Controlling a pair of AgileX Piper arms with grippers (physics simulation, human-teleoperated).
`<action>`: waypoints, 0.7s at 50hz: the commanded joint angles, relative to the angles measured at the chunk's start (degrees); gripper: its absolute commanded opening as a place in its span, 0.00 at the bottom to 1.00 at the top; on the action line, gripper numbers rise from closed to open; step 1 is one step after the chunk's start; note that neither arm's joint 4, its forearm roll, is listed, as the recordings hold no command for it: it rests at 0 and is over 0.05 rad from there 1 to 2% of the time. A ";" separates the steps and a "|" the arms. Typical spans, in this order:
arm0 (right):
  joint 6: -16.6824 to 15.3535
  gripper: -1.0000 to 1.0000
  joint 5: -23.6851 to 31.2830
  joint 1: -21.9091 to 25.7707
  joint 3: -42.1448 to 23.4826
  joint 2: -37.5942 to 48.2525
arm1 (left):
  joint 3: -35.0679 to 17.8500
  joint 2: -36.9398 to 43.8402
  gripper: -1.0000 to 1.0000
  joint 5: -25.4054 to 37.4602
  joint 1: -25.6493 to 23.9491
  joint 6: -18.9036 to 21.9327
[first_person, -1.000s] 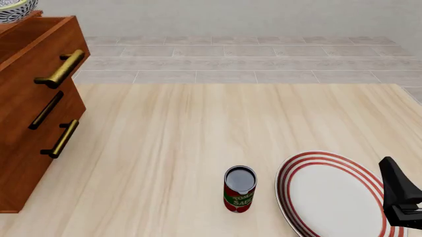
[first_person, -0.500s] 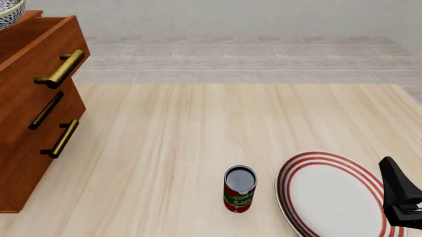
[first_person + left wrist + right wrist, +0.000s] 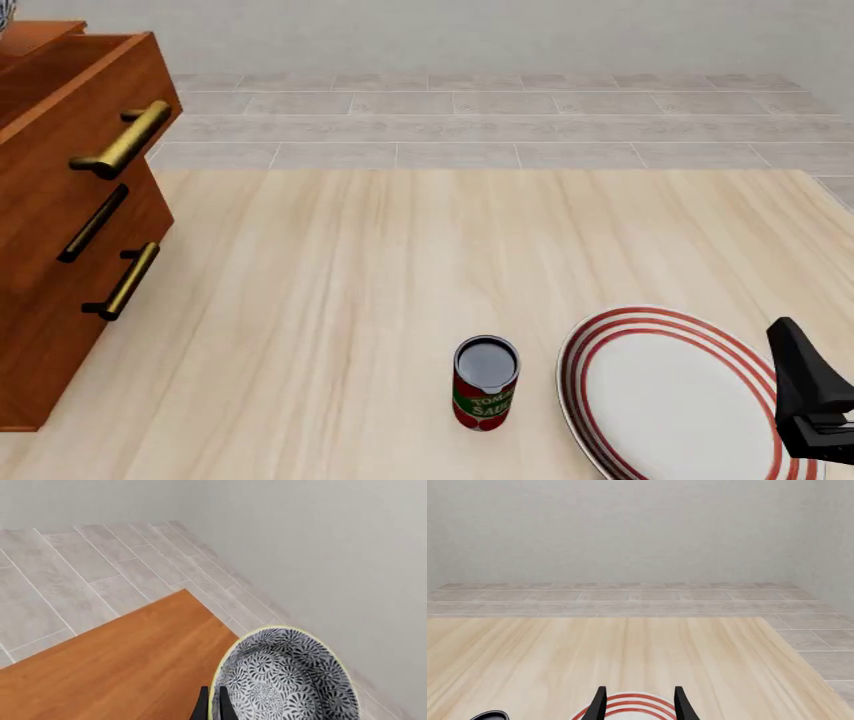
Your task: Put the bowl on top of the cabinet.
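The bowl (image 3: pixel 287 677), white with a dark floral pattern and a yellow-green rim, is at the lower right of the left wrist view. My left gripper (image 3: pixel 212 707) is shut on its rim, one finger inside and one outside. Under it lies the cabinet's flat wooden top (image 3: pixel 120 665), and part of the bowl reaches past the top's far edge. Whether the bowl touches the wood cannot be told. In the front view the cabinet (image 3: pixel 67 200) stands at the far left with brass handles, and only a sliver of the bowl (image 3: pixel 4 10) shows at the top-left corner. My right gripper (image 3: pixel 639 703) is open and holds nothing.
A tomato sauce can (image 3: pixel 486 382) stands upright on the light wood table (image 3: pixel 400 260). Beside it on the right lies a white plate with red rings (image 3: pixel 667 395). The right arm's black body (image 3: pixel 807 400) sits at the plate's right edge. Tiled floor and a wall lie beyond.
The bowl has slid left along the cabinet top and almost out of the front view. The right arm, can and plate have not moved.
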 commanded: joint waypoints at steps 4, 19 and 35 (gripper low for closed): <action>0.00 1.00 0.00 -0.01 0.00 0.00 | 1.24 3.82 0.00 -2.23 1.12 0.97; 0.01 1.00 0.00 0.00 0.00 0.02 | 1.25 2.84 0.00 -1.01 -0.03 1.57; 0.01 1.00 0.00 0.00 0.00 0.00 | 1.41 -3.58 1.00 1.88 -2.27 1.32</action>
